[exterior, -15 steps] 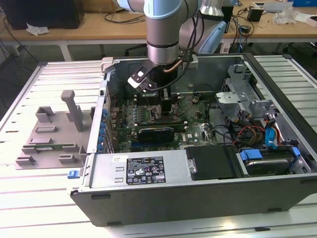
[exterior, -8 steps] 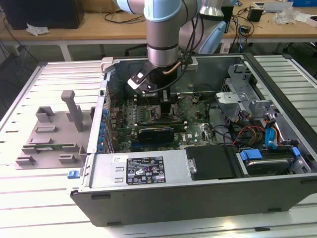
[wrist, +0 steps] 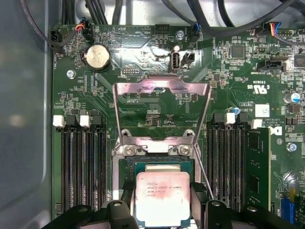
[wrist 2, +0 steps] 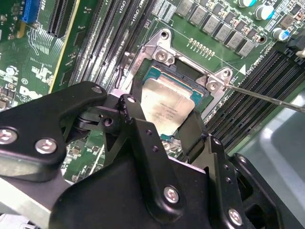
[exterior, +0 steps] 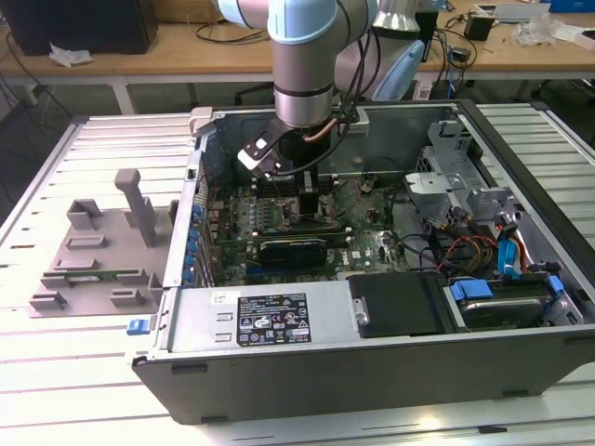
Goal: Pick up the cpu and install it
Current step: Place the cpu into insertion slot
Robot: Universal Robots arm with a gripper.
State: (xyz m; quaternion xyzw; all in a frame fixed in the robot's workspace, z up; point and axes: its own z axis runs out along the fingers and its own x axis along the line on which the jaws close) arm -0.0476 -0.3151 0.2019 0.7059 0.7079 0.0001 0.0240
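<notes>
While arm reaches into PC case, gripper fingers flank cpu edges, prob. gripping it, over open socket; load plate flipped up.

Mid-frame: cpu, silver top up, clamped between black fingers of gripper, at the metal socket frame. Green board all around; dark memory slots just beside socket.

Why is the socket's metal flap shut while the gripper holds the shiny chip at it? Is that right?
Not shut: the first wrist view shows the metal flap swung open, off the socket. The gripper does hold the cpu at it.
</notes>
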